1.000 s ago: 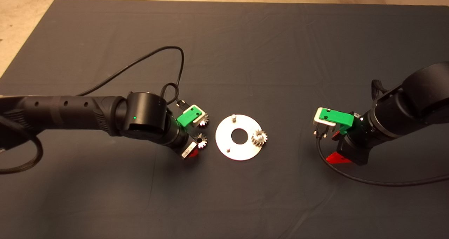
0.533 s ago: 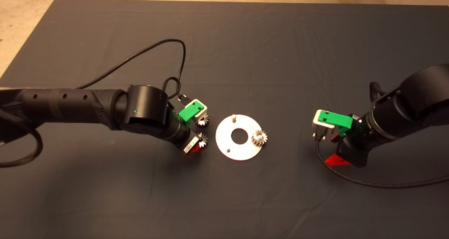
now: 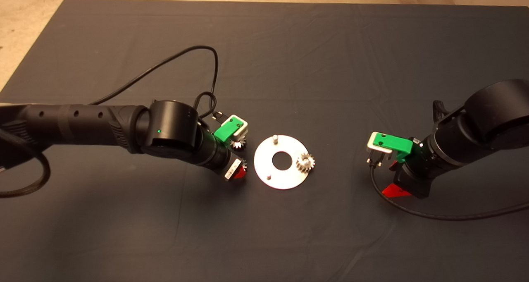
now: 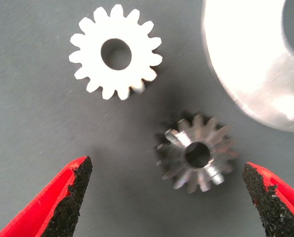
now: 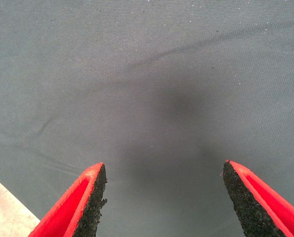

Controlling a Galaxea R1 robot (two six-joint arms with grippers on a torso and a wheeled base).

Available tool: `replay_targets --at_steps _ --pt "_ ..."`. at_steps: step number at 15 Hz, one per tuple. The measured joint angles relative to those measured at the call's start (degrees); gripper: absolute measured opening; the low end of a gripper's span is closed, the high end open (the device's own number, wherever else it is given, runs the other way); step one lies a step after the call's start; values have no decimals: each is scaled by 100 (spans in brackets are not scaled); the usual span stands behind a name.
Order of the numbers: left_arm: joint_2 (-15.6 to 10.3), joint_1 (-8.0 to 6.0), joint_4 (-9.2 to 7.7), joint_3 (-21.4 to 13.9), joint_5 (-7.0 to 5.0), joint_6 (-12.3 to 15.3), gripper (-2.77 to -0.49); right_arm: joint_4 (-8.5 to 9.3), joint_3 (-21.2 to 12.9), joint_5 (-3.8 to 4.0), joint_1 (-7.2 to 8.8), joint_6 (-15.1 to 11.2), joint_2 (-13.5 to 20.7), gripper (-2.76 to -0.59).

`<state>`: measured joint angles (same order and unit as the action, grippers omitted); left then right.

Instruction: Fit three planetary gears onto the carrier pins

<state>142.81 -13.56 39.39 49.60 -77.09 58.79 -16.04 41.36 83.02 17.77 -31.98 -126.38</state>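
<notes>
1. The table (image 3: 289, 46) carried the round plate (image 3: 282, 162) at its middle, both arms flanking it; one gear (image 3: 305, 163) already sat on a pin at the plate's right side, so by my reading one of three was done.
2. The left gripper (image 3: 236, 157) hung low over the two loose gears just left of the plate, its fingers (image 4: 72, 197) spread wide and empty. In its wrist view the darker gear (image 4: 196, 154) lay flat between the pads, nearer one pad than the other; the brighter gear (image 4: 116, 51) lay just beyond it, apart from it.
3. The right gripper (image 3: 390, 176) waited well to the right of the plate, fingers (image 5: 95, 202) wide over bare cloth.
4. The step in hand looked like picking the darker gear. Done well, the gripper would centre on its bore first, so that both pads meet the teeth together and the gear is not shoved toward the plate's edge.
5. Two bare pins (image 3: 274, 138) (image 3: 268, 176) stood free; the nearer, lower one seemed the easier target, and the gear would need holding level so its bore drops over the pin.
</notes>
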Motion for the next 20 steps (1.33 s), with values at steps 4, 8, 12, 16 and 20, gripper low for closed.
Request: replay_targets --at_steps 4,8,12,16,20 --pt "-32 2 0 -170 104 28 -108 -2 177 0 0 0 2 -162" --pt "-80 2 5 -589 130 246 -108 -2 300 -9 0 15 4 -162" --pt "-78 1 100 -686 159 248 -108 0 373 -9 0 20 2 -162" --pt "-74 2 394 -685 419 243 -108 -2 373 -5 0 21 24 -162" --pt "-78 2 673 -685 532 243 -108 0 373 12 0 21 34 -162"
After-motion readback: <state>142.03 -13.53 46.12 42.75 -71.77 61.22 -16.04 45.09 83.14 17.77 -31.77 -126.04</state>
